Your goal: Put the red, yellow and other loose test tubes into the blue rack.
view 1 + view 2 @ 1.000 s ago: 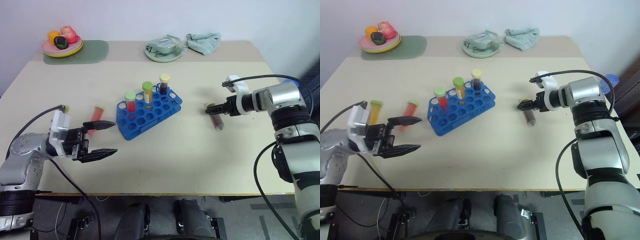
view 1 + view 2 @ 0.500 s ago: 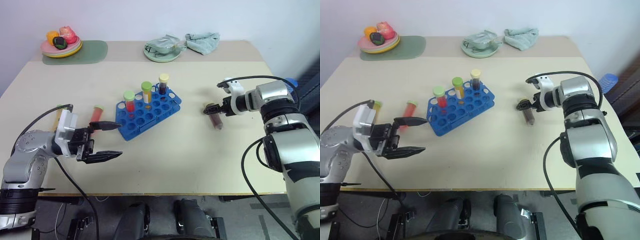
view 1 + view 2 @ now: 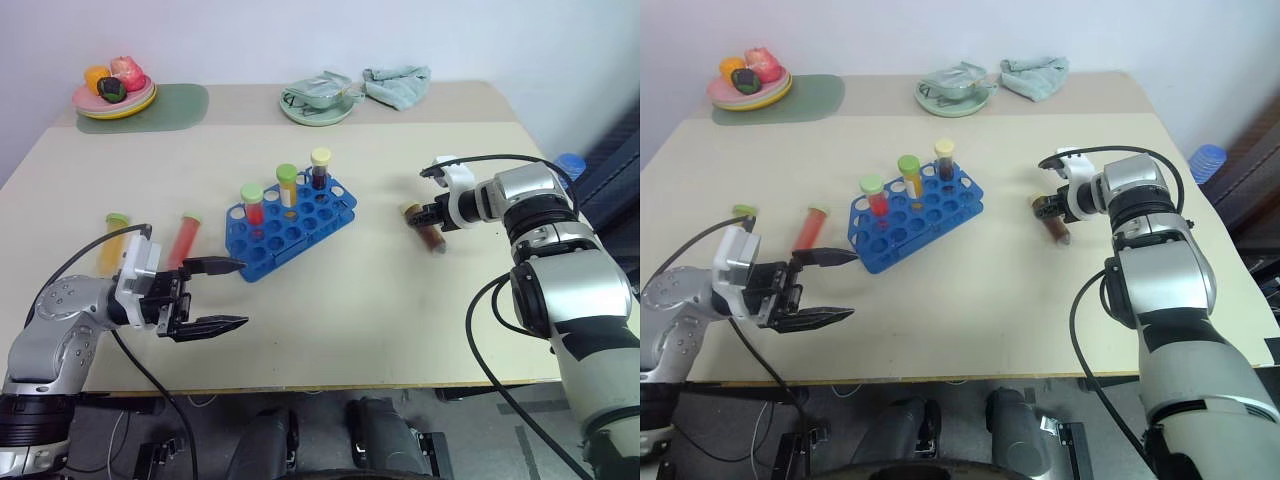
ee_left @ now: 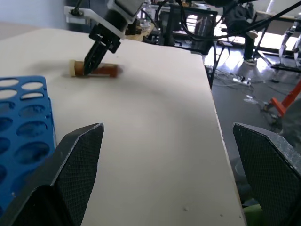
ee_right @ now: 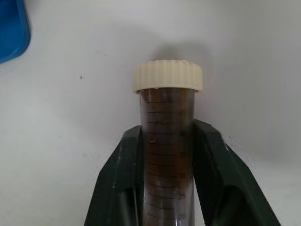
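The right gripper (image 5: 167, 188) is clamping a brown tube (image 5: 167, 141) with a cream cap between its fingers (image 5: 122, 179), which are pressing on both sides of the tube's body just below the cap. The tube is lying on the worktop (image 3: 400, 300), well to the right of the blue rack (image 3: 290, 225). In the head views, the gripper is reaching down and toward the rack from the right.

The left gripper (image 3: 225, 295) is hovering over the near left part of the worktop with its jaws spread wide and holding nothing; its upper finger is pointing toward the rack's near left corner.

The rack is sitting near the middle of the worktop, carrying three upright tubes: one with red contents and a green cap (image 3: 253, 200), one yellow with a green cap (image 3: 287, 185), and one dark with a cream cap (image 3: 320, 168).

Left of the rack, a red tube (image 3: 186, 238) and a yellow tube (image 3: 112, 240) are lying loose on the worktop.

At the far edge, a plate of fruit (image 3: 112, 92) is resting on a green mat (image 3: 165, 103), and a green dish (image 3: 318, 103) and a cloth (image 3: 398, 82) are lying further right.
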